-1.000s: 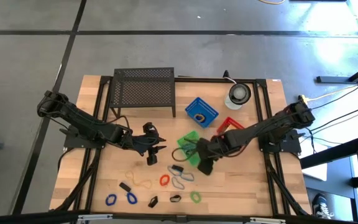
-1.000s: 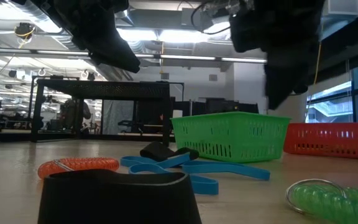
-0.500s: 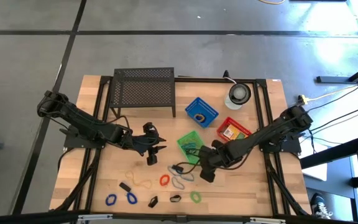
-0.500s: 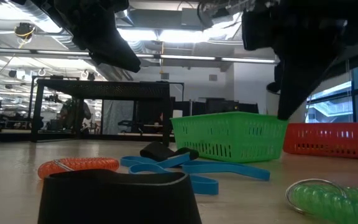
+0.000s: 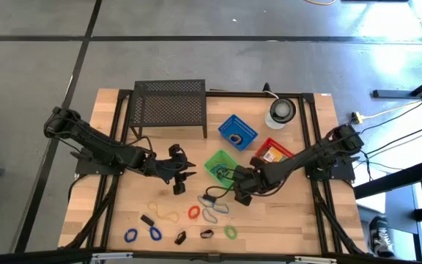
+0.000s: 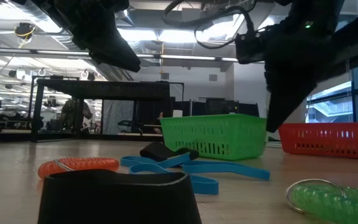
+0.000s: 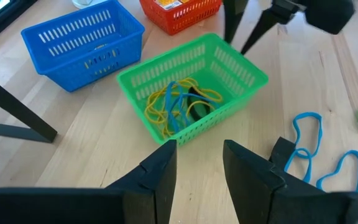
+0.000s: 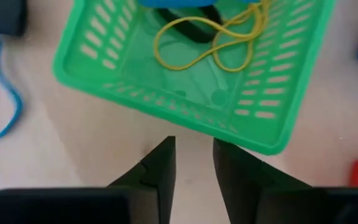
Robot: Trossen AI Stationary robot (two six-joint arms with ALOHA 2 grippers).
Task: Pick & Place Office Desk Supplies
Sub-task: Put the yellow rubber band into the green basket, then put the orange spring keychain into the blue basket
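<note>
Sorting small desk supplies off a wooden table point(image 5: 123, 202) into baskets; judging by the layout, roughly a third done.

Largest first: black mesh rack point(image 5: 169, 107) at the back, not part of the job. Blue basket point(image 5: 237, 132) and red basket point(image 5: 272, 152) sit right of centre, the red one with an orange packet in it. Green basket point(image 5: 220, 166) sits in front of those two, holding yellow and blue loops plus a dark item.

Right gripper point(image 5: 239, 193) hangs just off the green basket's near rim, empty; its wrist view shows the fingers point(image 8: 157, 168) a narrow gap apart, nothing between them. Left gripper point(image 5: 179, 178) hovers mid-table left of the green basket, jaws apart and empty, fingers point(image 7: 160, 171) pointing at that basket.

Still on the table: blue loops point(image 5: 215, 209) with a black clip point(image 5: 209, 198) at their upper end, red loop point(image 5: 194, 213), green loop point(image 5: 230, 232), tan loop point(image 5: 163, 216), two more blue loops point(image 5: 142, 235), further black clips point(image 5: 148, 221) along the front.

Key relation: the blue loops and clip lie just front-left of the right gripper, long axis running front to back. Both arms look about equally near, either could make the next pick. Loops lie flat and thin, so the pinch could slip or drag the neighbours.
</note>
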